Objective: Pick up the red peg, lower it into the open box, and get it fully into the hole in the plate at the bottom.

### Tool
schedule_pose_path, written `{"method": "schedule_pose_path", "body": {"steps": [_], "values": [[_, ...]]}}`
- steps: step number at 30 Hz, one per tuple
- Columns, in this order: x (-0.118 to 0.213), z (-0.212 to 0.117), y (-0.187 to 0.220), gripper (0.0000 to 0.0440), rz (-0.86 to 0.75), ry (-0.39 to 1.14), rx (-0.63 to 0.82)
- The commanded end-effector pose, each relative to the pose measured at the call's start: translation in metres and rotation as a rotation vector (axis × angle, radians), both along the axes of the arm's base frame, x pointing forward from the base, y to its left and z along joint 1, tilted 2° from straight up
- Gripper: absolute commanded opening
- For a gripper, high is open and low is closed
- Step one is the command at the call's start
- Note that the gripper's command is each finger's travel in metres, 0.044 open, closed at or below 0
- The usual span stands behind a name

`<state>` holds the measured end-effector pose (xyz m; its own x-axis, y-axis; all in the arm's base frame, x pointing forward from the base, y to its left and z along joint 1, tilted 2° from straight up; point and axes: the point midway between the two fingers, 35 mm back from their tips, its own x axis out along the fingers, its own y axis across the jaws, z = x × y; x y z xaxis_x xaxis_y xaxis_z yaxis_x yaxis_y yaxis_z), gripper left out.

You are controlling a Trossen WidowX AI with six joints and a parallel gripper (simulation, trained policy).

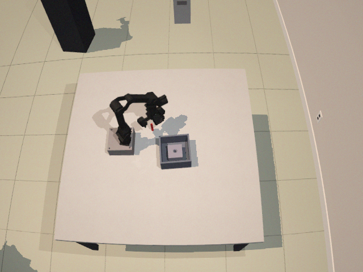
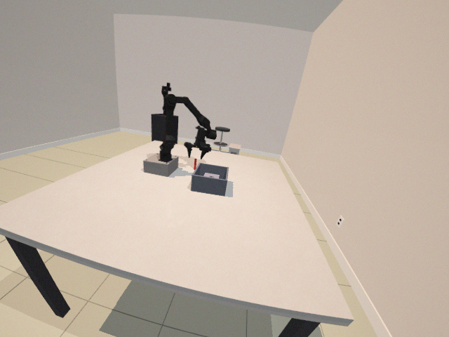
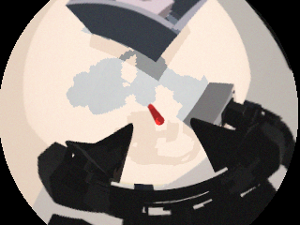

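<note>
— Item one, the red peg point(image 1: 151, 127) point(image 2: 195, 163) point(image 3: 156, 114): where is it placed?
— Upright on the counter point(image 1: 158, 202) point(image 2: 174, 225) point(image 3: 52, 89), between the arm's base point(image 1: 120, 152) point(image 2: 155, 167) point(image 3: 210, 104) and the open box as seen from above, just outside the open box point(image 1: 176, 165) point(image 2: 208, 185) point(image 3: 127, 33).
— Item two, the end effector point(image 1: 150, 122) point(image 2: 195, 158) point(image 3: 162, 123): condition?
— Released, fingers spread wide, nothing grasped.
— Relation of the two?
— In the overhead view, the peg is set toward the counter's near edge from the end effector; its long axis is vertical, and its top is seen near the gap in the wrist view. One arm only is listed.
— Requirement?
— Probably, centring over the peg, then lowering; it could be toppled by an off-centre fingertip.
</note>
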<state>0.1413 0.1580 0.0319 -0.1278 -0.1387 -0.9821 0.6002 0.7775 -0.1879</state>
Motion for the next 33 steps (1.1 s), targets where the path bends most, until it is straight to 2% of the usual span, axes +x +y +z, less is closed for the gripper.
{"method": "schedule_pose_path", "body": {"steps": [1,9,11,13,26,29,33], "values": [[-0.002,-0.016,-0.006,0.0440,-0.009,-0.003,-0.017],[0.001,-0.049,-0.009,0.0439,-0.003,-0.037,-0.008],[0.001,-0.055,-0.010,0.0427,0.002,-0.039,-0.008],[0.001,-0.061,-0.011,0.0388,0.007,-0.036,-0.009],[-0.008,-0.083,-0.019,0.0055,0.003,0.024,-0.060],[-0.010,-0.084,-0.021,0.0001,0.002,0.044,-0.083],[0.001,-0.075,-0.016,0.0000,0.011,0.007,-0.086]]}}
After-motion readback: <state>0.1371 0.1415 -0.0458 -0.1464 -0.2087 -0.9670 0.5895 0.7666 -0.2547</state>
